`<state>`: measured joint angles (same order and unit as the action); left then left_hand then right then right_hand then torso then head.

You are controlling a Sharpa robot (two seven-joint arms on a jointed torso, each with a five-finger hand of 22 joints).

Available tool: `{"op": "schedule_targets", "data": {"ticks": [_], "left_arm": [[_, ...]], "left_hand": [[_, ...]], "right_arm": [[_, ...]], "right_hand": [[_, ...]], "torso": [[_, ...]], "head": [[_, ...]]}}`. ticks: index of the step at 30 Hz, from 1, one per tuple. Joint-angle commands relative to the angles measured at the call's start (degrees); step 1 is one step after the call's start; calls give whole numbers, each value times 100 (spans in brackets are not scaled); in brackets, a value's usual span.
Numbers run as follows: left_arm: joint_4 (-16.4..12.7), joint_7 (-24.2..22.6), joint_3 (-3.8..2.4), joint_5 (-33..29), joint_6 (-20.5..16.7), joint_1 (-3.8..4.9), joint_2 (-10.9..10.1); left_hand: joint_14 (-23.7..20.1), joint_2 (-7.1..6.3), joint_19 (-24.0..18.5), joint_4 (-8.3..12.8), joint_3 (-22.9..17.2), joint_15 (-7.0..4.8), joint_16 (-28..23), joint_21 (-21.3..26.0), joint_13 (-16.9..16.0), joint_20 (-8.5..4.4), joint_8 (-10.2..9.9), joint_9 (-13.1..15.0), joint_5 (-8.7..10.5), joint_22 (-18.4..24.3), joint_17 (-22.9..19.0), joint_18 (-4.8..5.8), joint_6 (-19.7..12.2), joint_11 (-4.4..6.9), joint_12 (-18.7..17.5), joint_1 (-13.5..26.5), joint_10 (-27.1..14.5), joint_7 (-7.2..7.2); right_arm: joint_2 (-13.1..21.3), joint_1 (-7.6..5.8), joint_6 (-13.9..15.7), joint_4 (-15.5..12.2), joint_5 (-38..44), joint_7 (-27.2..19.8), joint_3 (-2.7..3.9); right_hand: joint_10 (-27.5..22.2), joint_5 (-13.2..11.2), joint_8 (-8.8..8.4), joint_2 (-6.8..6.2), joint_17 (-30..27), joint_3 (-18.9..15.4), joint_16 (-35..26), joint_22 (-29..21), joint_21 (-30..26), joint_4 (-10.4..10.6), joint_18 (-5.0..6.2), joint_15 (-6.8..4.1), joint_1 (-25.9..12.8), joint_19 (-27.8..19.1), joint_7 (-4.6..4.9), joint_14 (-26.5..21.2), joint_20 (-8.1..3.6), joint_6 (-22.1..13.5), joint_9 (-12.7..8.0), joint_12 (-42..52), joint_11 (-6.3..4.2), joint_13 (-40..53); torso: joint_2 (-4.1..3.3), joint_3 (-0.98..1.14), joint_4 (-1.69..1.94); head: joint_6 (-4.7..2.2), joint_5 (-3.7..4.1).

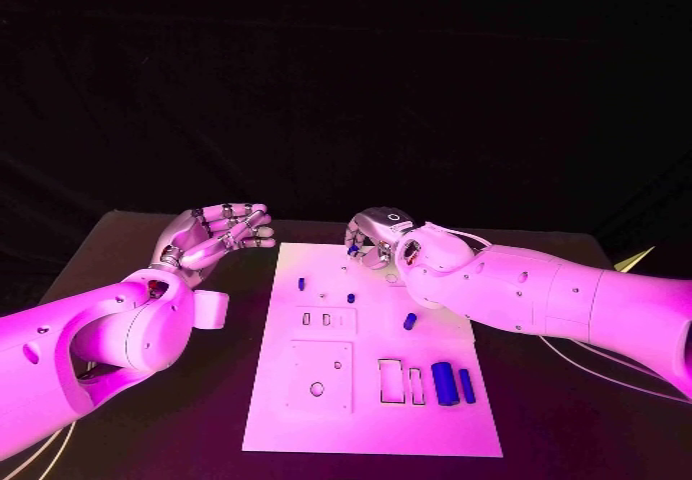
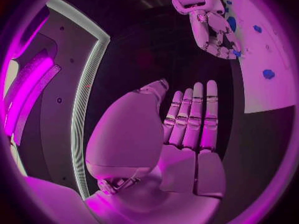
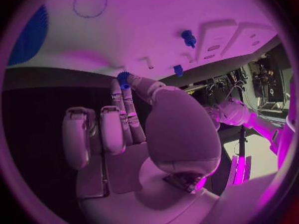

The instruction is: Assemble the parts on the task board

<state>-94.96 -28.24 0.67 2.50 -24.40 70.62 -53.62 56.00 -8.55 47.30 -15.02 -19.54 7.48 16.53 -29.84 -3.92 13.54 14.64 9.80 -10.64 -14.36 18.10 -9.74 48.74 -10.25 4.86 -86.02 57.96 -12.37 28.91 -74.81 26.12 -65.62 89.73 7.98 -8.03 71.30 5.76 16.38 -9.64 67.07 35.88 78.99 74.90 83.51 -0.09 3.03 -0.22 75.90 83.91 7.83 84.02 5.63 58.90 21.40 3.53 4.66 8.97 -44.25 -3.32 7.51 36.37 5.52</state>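
The white task board (image 1: 372,425) lies in the middle of the black table. My right hand (image 1: 387,240) hovers over its far edge and pinches a small blue toothed part (image 3: 123,78) between thumb and fingertips; the same part (image 1: 353,248) shows below the hand in the head view. My left hand (image 1: 216,235) is raised off the board's far left corner, fingers apart, holding nothing; its palm (image 2: 187,129) is bare. Small blue pegs (image 1: 302,284) (image 1: 351,298) (image 1: 410,321) stand mid-board. Two blue cylinders (image 1: 444,384) (image 1: 467,385) lie near the front right.
The board has a square recessed panel (image 1: 320,375) and narrow rectangular slots (image 1: 391,381) toward the front. A large blue toothed disc (image 3: 28,35) sits on the board near my right hand. Cables (image 1: 591,365) trail on the table to the right.
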Motion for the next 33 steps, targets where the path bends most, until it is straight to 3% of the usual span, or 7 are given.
{"op": "schedule_targets", "data": {"ticks": [1, 4, 16, 21, 24, 33], "left_arm": [[-4, -21, -6, -15, 98, 12, 17], [-1, -18, -6, -15, 97, 14, 20], [7, -12, -5, -15, 97, 25, 27], [9, -9, -5, -15, 98, 33, 29], [10, -7, -5, -15, 98, 38, 29], [18, 1, -5, -15, 100, 43, 25]], "left_hand": [[4, -20, -21, 4, -22, 30, -8, -30, 0, -8, -21, 8, 40, -5, 5, -52, -46, -42, -35, 27, 12, -158], [4, -20, -21, 4, -22, 30, -8, -30, 0, -8, -21, 8, 40, -5, 5, -52, -46, -42, -35, 27, 12, -158], [4, -20, -21, 4, -22, 30, -8, -30, 0, -8, -21, 8, 40, -5, 5, -52, -46, -42, -35, 27, 12, -158], [4, -20, -21, 4, -22, 30, -8, -30, 0, -8, -21, 8, 40, -5, 5, -52, -46, -42, -35, 27, 12, -158], [4, -20, -21, 4, -22, 30, -8, -30, 0, -8, -21, 8, 40, -5, 5, -52, -46, -42, -35, 27, 12, -158], [4, -20, -21, 4, -22, 30, -8, -30, 0, -8, -21, 8, 40, -5, 5, -52, -46, -42, -35, 27, 12, -158]], "right_arm": [[-24, 9, -115, 6, 18, -64, 1], [-43, 17, -114, 10, 16, -70, 1], [-104, 40, -160, 65, 8, -53, 0], [-141, 43, -250, 128, 7, -32, -2], [-158, 43, -296, 154, -7, -46, -6], [-26, 45, -131, 37, -56, -102, -12]], "right_hand": [[88, 3, 6, 31, -5, -6, 33, 456, 1, -33, -77, -36, 21, 61, 17, 202, -26, -12, 9, 14, -70, 62], [83, -6, 3, 26, -10, -9, 32, 446, -6, -32, -75, -34, 11, 55, 20, 201, -24, -20, 13, 12, -67, 62], [35, -32, -23, 10, -18, -7, 36, 412, -29, -29, -66, -20, -21, 31, 36, 197, -12, -71, 26, 1, -51, 57], [-428, -80, -205, -115, -232, 41, -60, 8, -300, 13, 20, 98, -162, -206, 177, 128, 79, -365, 16, -15, 98, -60], [-1083, -235, -444, -258, -735, 15, -337, -740, -830, 27, 181, 211, -248, -620, 282, -25, 192, -687, -31, 0, 235, -244], [-1282, -254, -566, -318, -940, -152, -452, -985, -1040, 17, 234, 206, -262, -722, 228, -67, 209, -830, -35, 7, 220, -323]], "torso": [[2, -6, 7], [-3, -6, 0], [-4, -9, -2], [-4, -11, 1], [-6, -9, 1], [-2, -12, 3]], "head": [[2, -35], [-2, -66], [12, -66], [9, -66], [17, -65], [22, -61]]}}
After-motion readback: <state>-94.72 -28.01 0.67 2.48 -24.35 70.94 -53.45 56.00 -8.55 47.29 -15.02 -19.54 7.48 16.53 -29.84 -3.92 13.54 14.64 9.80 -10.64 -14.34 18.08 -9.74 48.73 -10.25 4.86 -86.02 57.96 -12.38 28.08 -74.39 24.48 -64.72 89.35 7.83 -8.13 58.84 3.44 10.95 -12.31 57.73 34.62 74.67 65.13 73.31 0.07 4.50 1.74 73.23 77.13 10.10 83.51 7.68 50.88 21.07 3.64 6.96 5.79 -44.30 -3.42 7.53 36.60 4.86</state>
